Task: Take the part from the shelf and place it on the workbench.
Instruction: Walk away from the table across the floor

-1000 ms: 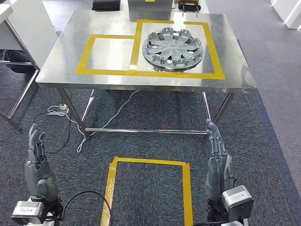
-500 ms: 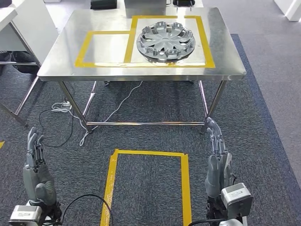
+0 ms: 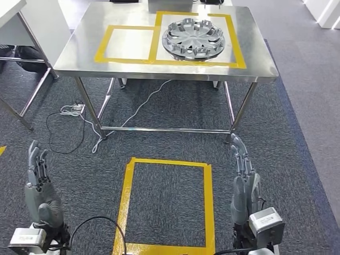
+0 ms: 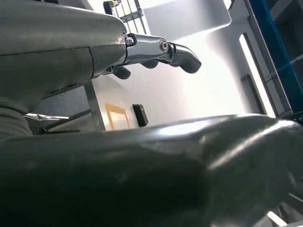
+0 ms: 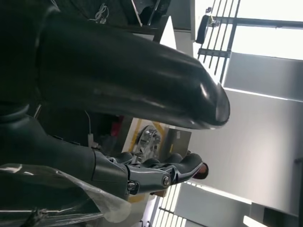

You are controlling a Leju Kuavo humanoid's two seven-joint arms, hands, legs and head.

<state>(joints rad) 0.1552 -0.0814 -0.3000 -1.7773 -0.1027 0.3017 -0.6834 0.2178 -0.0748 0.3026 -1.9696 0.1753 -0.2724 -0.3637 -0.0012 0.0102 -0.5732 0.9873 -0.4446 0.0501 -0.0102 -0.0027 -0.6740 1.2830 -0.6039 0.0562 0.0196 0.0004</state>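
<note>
Part (image 3: 193, 39) lies on the tabletop (image 3: 256, 53), inside the yellow tape frame (image 3: 236, 50). We hang our left robot hand (image 3: 40, 188) and right robot hand (image 3: 243, 183) empty, fingers apart; placing seems done.

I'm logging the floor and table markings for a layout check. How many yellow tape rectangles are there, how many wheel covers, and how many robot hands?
Yellow tape rectangles on the steel table: 2, the left one bare and the right one under the cover
Yellow tape rectangle on the carpet: 1
Wheel cover: 1
Robot hands: 2, left hand and right hand, both holding nothing
Total: 6
</note>
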